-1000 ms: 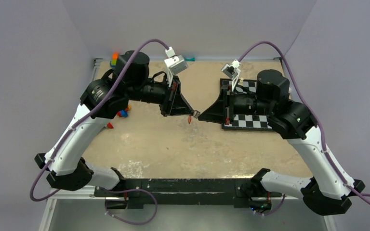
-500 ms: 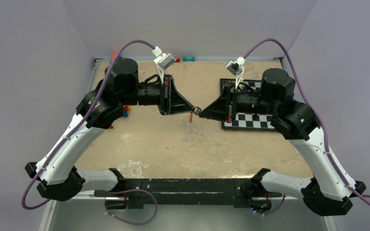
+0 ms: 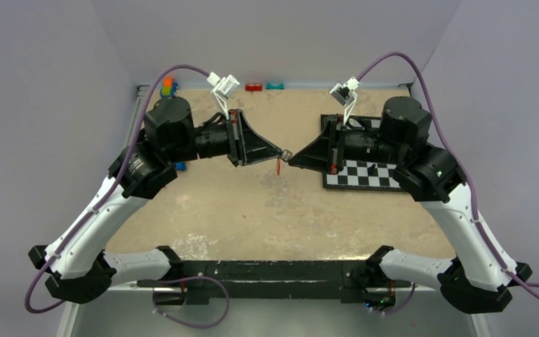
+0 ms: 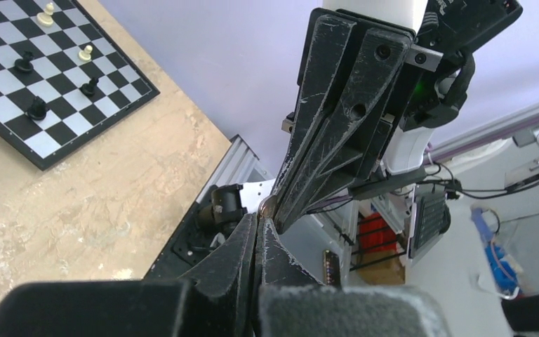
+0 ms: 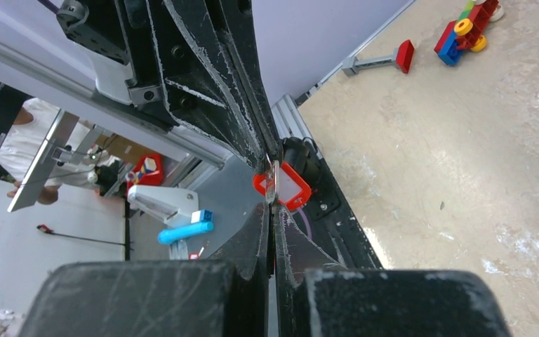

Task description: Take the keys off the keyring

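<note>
Both grippers meet tip to tip above the middle of the table. The keyring is a small silvery loop pinched between the two tips; it shows as a bright edge in the left wrist view and edge-on in the right wrist view. A red key tag with a white label hangs from it below the tips, and it shows just past my right fingertips. My left gripper is shut on the ring. My right gripper is shut on the ring from the other side.
A chessboard with several pieces lies under the right arm. Toy bricks, a red brick and a teal piece sit along the back edge. A grey bar with a red end lies near the left wall.
The joined gripper tips have shifted up in the top view with the ring. The left arm has swung left, its wrist rotating. The key tag still hangs below the tips.
</note>
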{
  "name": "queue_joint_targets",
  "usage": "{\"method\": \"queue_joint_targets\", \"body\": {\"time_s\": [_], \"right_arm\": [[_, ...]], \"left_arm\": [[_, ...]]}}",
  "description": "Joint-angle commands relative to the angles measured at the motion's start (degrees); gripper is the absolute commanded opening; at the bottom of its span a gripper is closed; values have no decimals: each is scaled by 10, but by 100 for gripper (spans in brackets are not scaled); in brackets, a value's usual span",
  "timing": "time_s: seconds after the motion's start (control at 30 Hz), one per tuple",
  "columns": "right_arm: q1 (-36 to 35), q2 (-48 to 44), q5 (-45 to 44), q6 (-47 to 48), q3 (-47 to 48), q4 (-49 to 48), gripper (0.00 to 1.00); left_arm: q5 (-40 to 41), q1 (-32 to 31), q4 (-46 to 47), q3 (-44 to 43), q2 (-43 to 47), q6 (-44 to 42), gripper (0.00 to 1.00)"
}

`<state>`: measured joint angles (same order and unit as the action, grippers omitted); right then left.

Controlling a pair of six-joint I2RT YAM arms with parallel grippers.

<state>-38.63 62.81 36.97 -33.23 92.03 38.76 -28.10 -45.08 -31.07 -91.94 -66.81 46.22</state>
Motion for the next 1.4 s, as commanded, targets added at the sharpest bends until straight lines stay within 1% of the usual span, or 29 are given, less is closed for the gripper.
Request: {"method": "queue_joint_targets", "body": {"time_s": [0.0, 0.27, 0.5, 0.77, 0.87, 1.17, 1.3, 1.33, 1.37], "right_arm": [[-5, 6, 18, -1, 15, -23, 0], [-4, 9, 20, -5, 8, -32, 0], [-4, 10, 20, -8, 3, -39, 0], [-4, 7, 21, -12, -9, -51, 0], [-4, 7, 22, -15, -13, -58, 0], [-4, 6, 22, -20, -16, -65, 0], [-4, 4, 20, -20, -20, -66, 0], [-5, 4, 19, -20, -20, -65, 0], [-4, 4, 19, -19, -20, -64, 0]], "left_arm": [[66, -1, 80, 35, 24, 68, 0], [135, -13, 133, 95, 50, 132, 0], [163, -20, 151, 103, 51, 175, 0], [213, -25, 185, 146, 77, 218, 0], [228, -32, 217, 166, 84, 231, 0], [265, -43, 229, 178, 86, 250, 0], [253, -44, 236, 179, 81, 248, 0], [249, -44, 237, 179, 80, 245, 1], [247, -44, 235, 177, 80, 241, 9]]}}
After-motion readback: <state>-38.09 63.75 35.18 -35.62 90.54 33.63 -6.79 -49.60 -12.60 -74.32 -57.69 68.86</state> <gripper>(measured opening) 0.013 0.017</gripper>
